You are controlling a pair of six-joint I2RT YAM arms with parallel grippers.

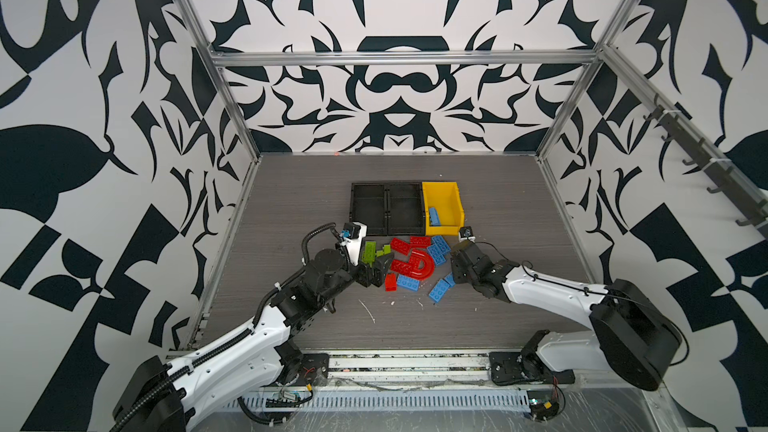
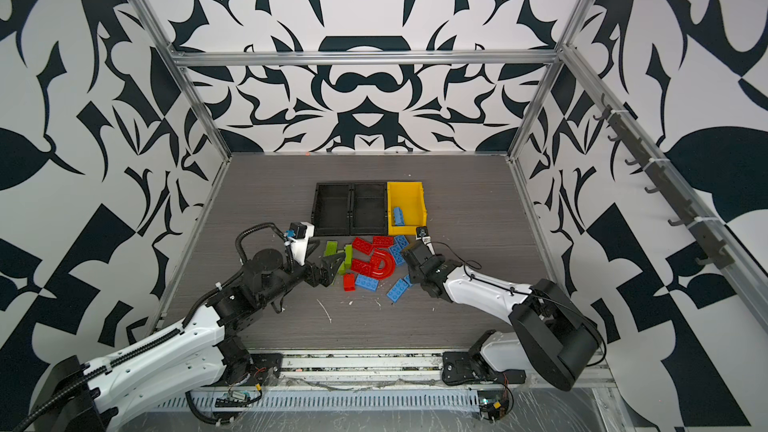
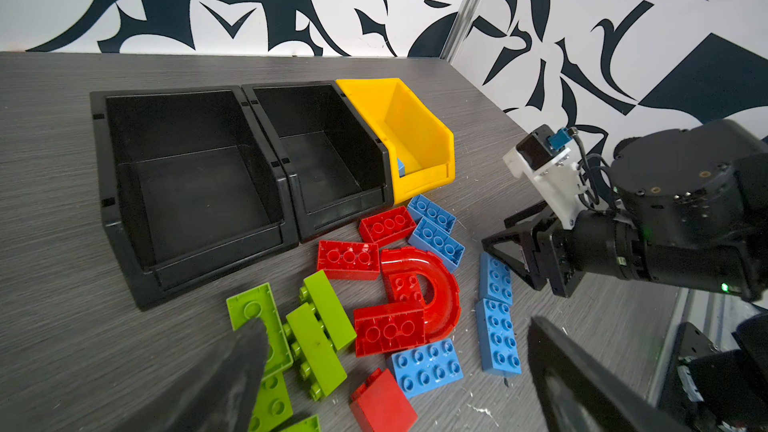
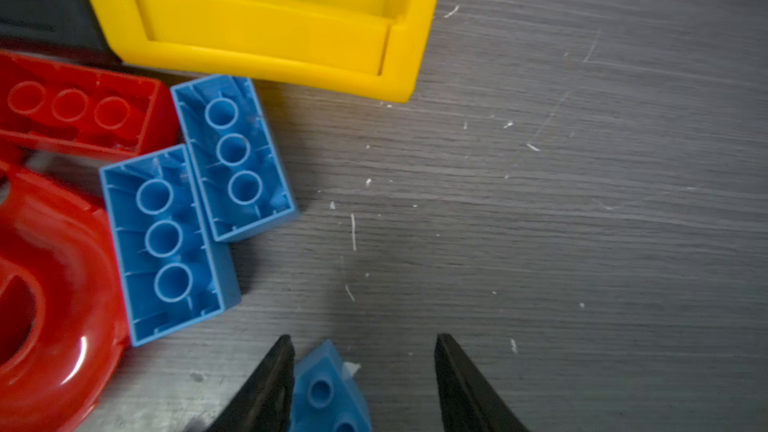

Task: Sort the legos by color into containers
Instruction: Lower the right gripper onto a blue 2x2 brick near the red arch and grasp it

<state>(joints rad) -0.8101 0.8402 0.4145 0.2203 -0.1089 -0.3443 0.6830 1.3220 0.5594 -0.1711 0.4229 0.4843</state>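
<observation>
Red, blue and green legos lie in a heap in front of the containers: two joined black bins (image 1: 368, 231) and a yellow bin (image 1: 459, 205) holding one blue brick (image 1: 435, 215). A red arch (image 1: 419, 270) sits mid-heap, with green bricks (image 3: 320, 326) to its left. My left gripper (image 3: 395, 322) hovers wide open over the heap's left side, one finger (image 3: 245, 351) above a flat green brick. My right gripper (image 4: 363, 336) stands open at the heap's right edge. A blue brick's corner (image 4: 328, 392) rests against one finger, with a gap to the other.
Two upturned blue bricks (image 4: 199, 201) and a red brick (image 4: 79, 110) lie just in front of the yellow bin. Patterned walls on aluminium posts (image 1: 552, 139) enclose the grey table (image 1: 519, 222). A metal rail (image 1: 407, 363) runs along the front edge.
</observation>
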